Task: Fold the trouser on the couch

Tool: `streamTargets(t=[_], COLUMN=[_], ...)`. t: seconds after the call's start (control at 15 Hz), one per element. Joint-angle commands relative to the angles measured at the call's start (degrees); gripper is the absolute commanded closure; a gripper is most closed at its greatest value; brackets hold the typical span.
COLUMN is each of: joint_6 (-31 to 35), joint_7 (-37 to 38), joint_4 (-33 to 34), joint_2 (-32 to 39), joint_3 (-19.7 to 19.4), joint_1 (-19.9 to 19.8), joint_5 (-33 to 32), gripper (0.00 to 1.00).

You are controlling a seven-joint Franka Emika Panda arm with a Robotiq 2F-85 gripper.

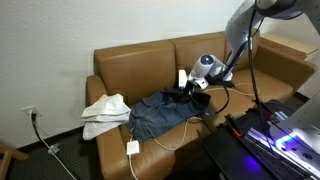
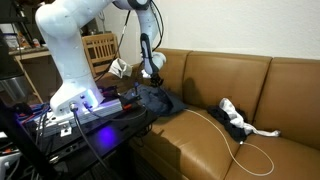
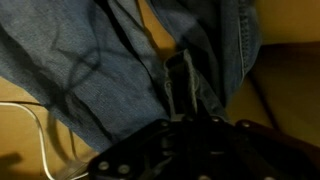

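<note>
The trouser, dark blue denim, lies bunched on the end seat of the tan leather couch. One edge of it is lifted toward my gripper. In the other exterior view the trouser is heaped on the couch near its arm, under my gripper. In the wrist view my gripper is shut, its narrow fingers pinching a fold of the trouser. The denim hangs from there and fills most of that view.
A white and cream cloth bundle sits on the couch arm beside the trouser. A white cable runs across the seat front to a charger. The robot base and a dark table stand close to the couch front.
</note>
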Motion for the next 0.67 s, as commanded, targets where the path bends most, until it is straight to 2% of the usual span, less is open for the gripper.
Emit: streamTargets(t=[0.0,0.13,0.4,0.47,0.53,0.6], joint_6=[-1.34,-3.67,-7.29,-7.68,-5.41,-5.89], joint_7=[5.19,6.85,10.17,10.12,10.38,9.91], joint_4=[-1.89,-2.75,-6.49,-8.06,-4.07,-5.49], joint_2=[-2.57,-2.86,-0.97,-0.48,-0.81,-0.76], joint_3=[4.40,10.68,24.63,27.39,22.17,24.27], joint_1=[-1.33,-5.88,-18.91,-22.24,-15.46,-18.26], joint_5=[-15.94,-26.31,-46.64,-49.89,-44.26,-44.98], gripper=[0.99,0.99,0.99,0.99,0.95,0.95])
